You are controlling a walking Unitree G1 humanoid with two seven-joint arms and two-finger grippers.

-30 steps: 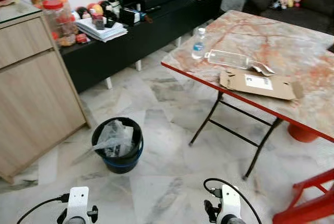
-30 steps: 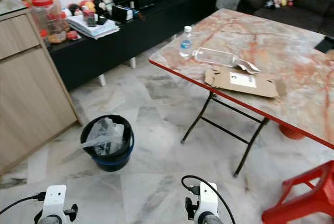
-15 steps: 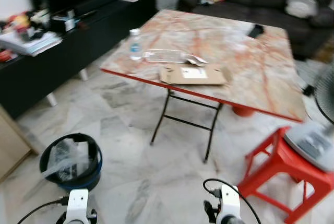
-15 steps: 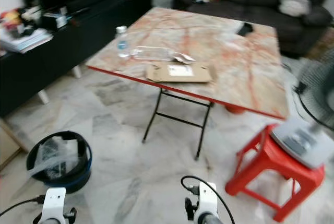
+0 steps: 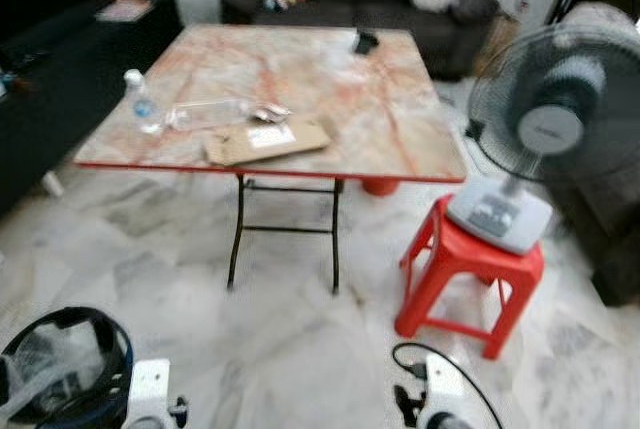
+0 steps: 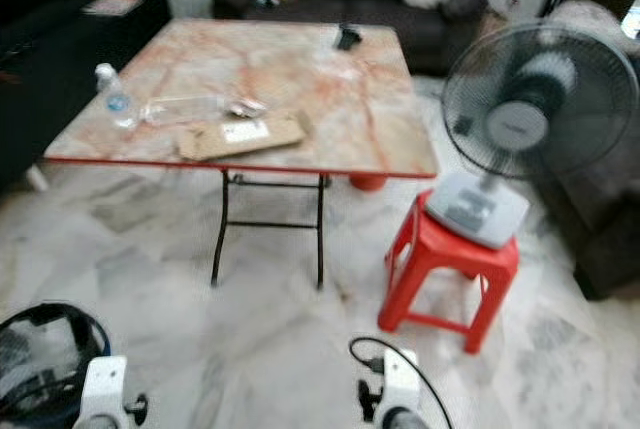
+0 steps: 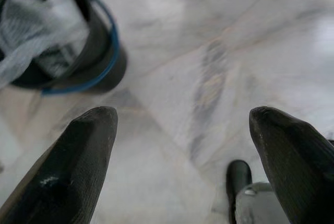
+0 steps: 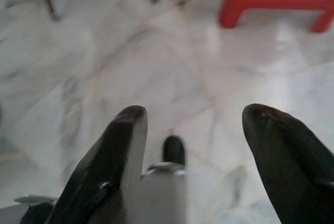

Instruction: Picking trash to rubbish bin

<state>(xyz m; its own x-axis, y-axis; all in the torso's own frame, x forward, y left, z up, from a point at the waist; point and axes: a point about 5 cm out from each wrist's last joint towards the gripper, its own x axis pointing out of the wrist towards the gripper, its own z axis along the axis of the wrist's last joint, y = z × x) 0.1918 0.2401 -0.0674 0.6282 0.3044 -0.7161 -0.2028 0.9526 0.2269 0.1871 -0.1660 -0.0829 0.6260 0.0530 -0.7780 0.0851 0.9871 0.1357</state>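
Both grippers hang low over the floor, the left gripper (image 7: pixel 182 145) and right gripper (image 8: pixel 190 145) with fingers spread and empty. The bin (image 5: pixel 62 364) sits near the left one. Farther off, on the table (image 5: pixel 400 139), lie a flat cardboard piece (image 5: pixel 268 139), probably light and stiff, best pinched at an edge, and a bottle (image 5: pixel 140 104).

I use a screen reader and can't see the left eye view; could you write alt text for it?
A folding table with a marble-pattern top holds a water bottle, clear plastic packaging and flattened cardboard. Beside it a fan stands on a red stool; a lined rubbish bin sits on the floor at lower left.
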